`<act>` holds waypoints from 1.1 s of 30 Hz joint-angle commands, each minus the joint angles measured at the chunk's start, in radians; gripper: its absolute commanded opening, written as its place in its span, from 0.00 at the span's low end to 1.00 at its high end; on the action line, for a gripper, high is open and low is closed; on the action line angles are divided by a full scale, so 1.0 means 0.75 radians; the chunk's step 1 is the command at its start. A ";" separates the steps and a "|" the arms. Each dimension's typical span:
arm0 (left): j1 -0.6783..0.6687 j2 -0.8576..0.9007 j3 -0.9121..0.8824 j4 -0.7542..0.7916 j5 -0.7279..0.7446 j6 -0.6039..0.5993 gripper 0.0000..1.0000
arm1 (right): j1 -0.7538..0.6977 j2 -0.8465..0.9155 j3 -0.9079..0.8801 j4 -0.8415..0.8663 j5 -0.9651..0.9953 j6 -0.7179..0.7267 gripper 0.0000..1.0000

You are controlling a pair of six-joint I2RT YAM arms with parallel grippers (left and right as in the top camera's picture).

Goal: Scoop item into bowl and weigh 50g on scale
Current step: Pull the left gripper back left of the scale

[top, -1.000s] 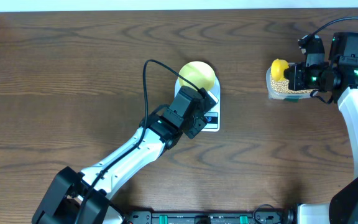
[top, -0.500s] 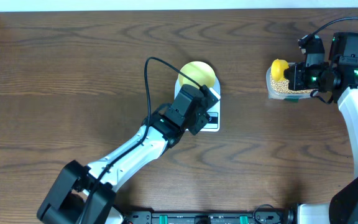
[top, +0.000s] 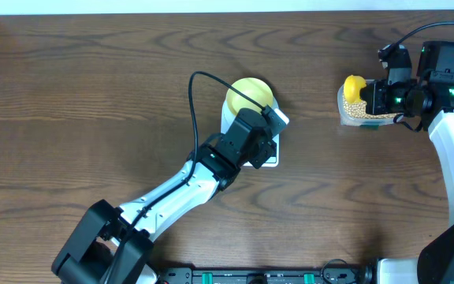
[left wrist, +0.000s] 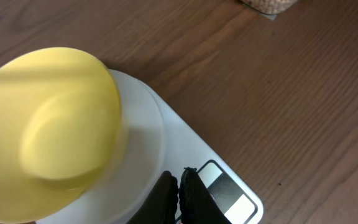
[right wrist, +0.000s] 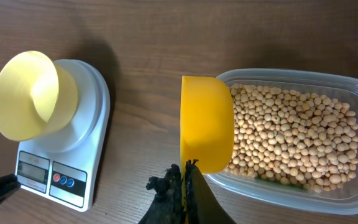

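The pale yellow bowl point(top: 249, 93) point(left wrist: 48, 130) point(right wrist: 30, 93) stands empty on the round platform of the white scale point(top: 227, 118) point(left wrist: 166, 143) point(right wrist: 61, 168). My left gripper point(top: 265, 146) point(left wrist: 180, 177) is shut and empty, its tips right over the scale's display panel; they do not touch it. At the far right my right gripper point(top: 373, 96) point(right wrist: 185, 169) is shut on the handle of a yellow scoop point(top: 355, 87) point(right wrist: 207, 121). The scoop hangs at the left end of a clear container point(top: 361, 114) point(right wrist: 328, 199) of tan beans point(right wrist: 291, 137).
Dark wooden tabletop point(top: 93, 102) all round. The left arm lies across the scale's front in the overhead view and hides its display. A black cable point(top: 193, 102) loops above the left arm. A bare strip of table separates scale and container.
The left gripper has slid a little right and toward the far side, over the scale's front panel. The right arm and scoop have stayed put.
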 commanded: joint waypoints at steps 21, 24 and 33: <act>0.290 -0.268 0.001 -0.553 0.212 0.131 0.97 | 0.006 -0.014 0.015 -0.004 -0.019 -0.019 0.01; 0.338 -0.294 0.001 -0.632 0.237 0.272 0.98 | 0.006 -0.014 0.015 -0.004 -0.019 -0.019 0.01; 0.472 -0.301 0.001 -0.741 0.426 0.486 1.00 | 0.006 -0.014 0.015 -0.006 -0.018 -0.019 0.01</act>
